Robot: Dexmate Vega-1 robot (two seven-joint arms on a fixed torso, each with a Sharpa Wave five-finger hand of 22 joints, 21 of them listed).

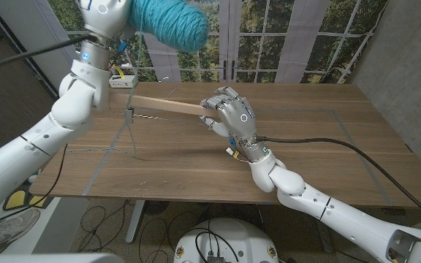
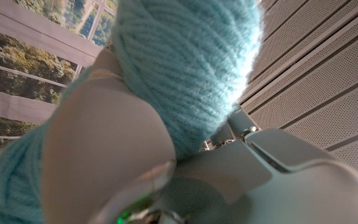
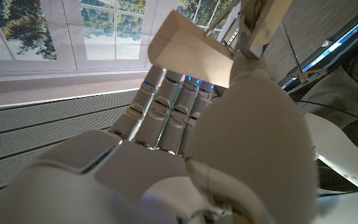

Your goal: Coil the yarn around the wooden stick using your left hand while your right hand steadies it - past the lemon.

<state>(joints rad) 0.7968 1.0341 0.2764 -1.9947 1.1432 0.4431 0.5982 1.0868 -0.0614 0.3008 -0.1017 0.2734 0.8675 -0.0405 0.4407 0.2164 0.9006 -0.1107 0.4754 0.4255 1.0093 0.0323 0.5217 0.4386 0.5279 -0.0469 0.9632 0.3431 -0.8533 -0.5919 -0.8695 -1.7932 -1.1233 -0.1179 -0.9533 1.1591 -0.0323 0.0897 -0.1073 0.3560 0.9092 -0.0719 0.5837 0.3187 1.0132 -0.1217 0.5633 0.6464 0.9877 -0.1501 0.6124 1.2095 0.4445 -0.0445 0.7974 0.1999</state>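
Yarn ball (image 1: 170, 22) raised in left hand; right hand (image 1: 230, 115) grips wooden stick (image 1: 167, 107).

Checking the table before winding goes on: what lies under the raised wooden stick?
Under the wooden stick, held by the right hand, is bare table with thin yarn strands trailing down. The table under the hand itself is hidden. No lemon shows there.
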